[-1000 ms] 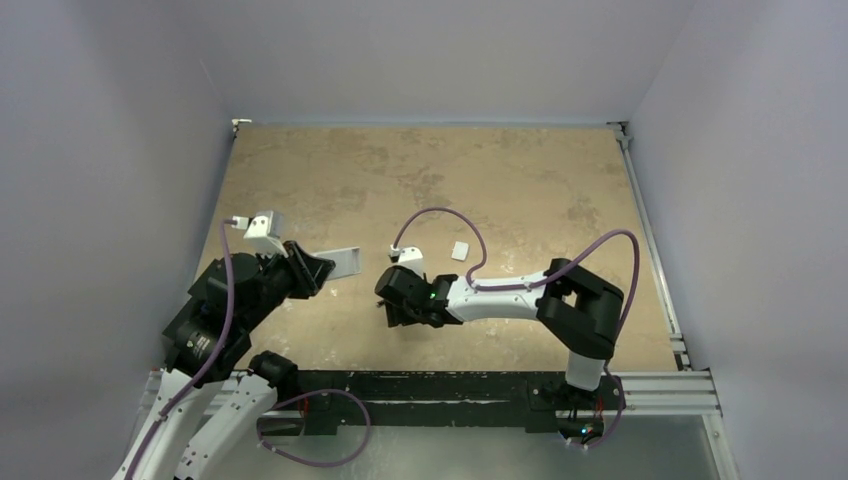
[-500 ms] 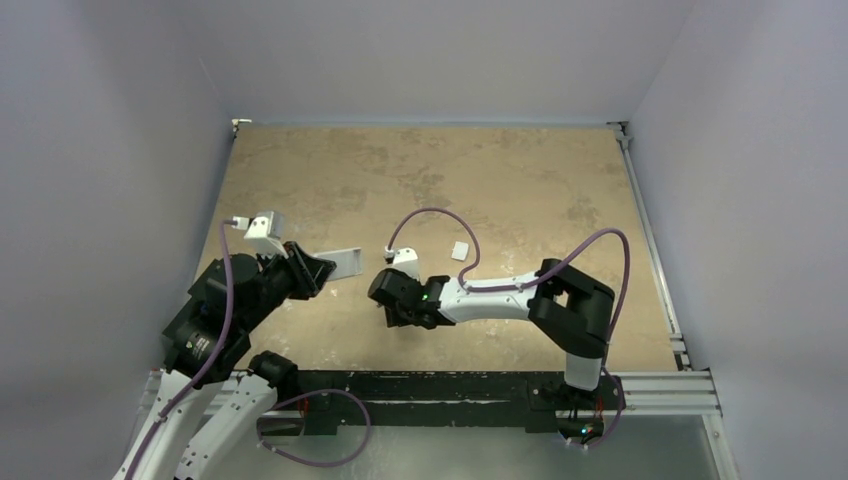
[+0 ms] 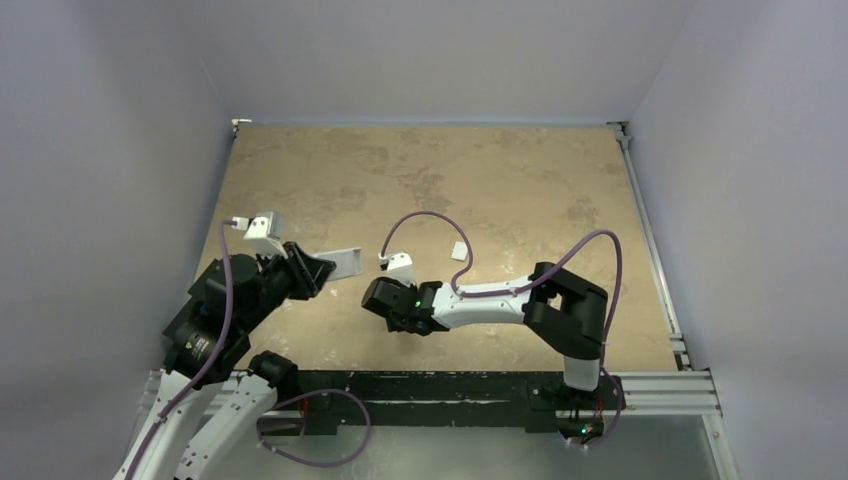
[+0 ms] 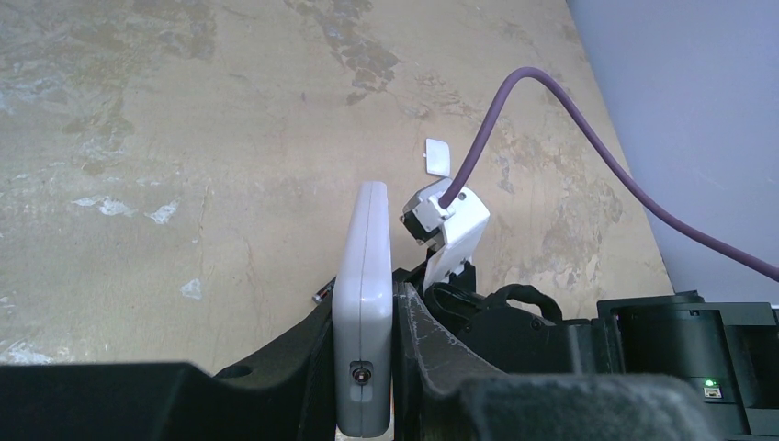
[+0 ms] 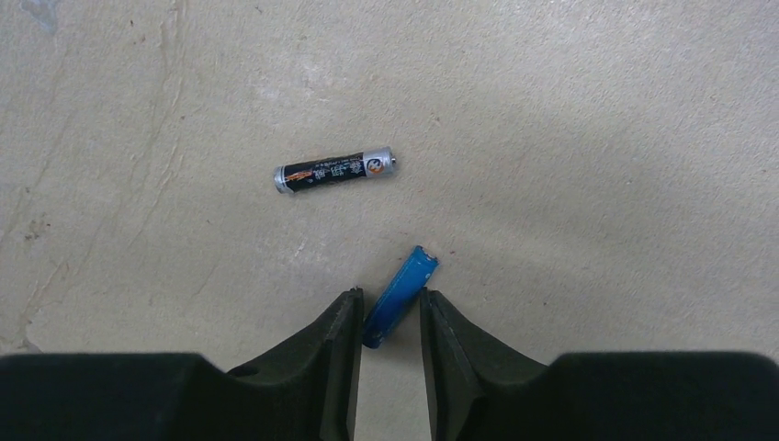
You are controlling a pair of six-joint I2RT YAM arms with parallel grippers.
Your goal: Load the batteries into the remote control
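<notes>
On the tan table (image 3: 520, 190), seen from the top camera, the left gripper (image 3: 318, 268) sat near the left edge, clamped on the remote control (image 3: 341, 262), which stuck out to the right, off the surface. Left wrist view: remote control (image 4: 364, 266) stood edge-on, pinched between both fingers (image 4: 418, 335) of the left gripper (image 4: 365, 317), its thin side facing the camera, a small round port at its near end. Past it the right arm's white wrist camera (image 4: 457, 220) with a purple cable (image 4: 514, 110), and a small white square piece (image 4: 437, 155) flat on the table further out. The right gripper (image 3: 395, 322) was low over the table just right of the remote, pointing down; the batteries were hidden under it from above. Right wrist view: blue battery (image 5: 400, 294) lay tilted on the table between the fingers (image 5: 342, 326) of the right gripper (image 5: 388, 308), top end poking out past the tips. Jaws were only narrowly apart and each looked to touch it, but an actual clamp could not be told. Black battery (image 5: 335, 171) lay loose on the table, beyond the fingertips, apart from the blue one, nearly crosswise, silver cap to the right.
</notes>
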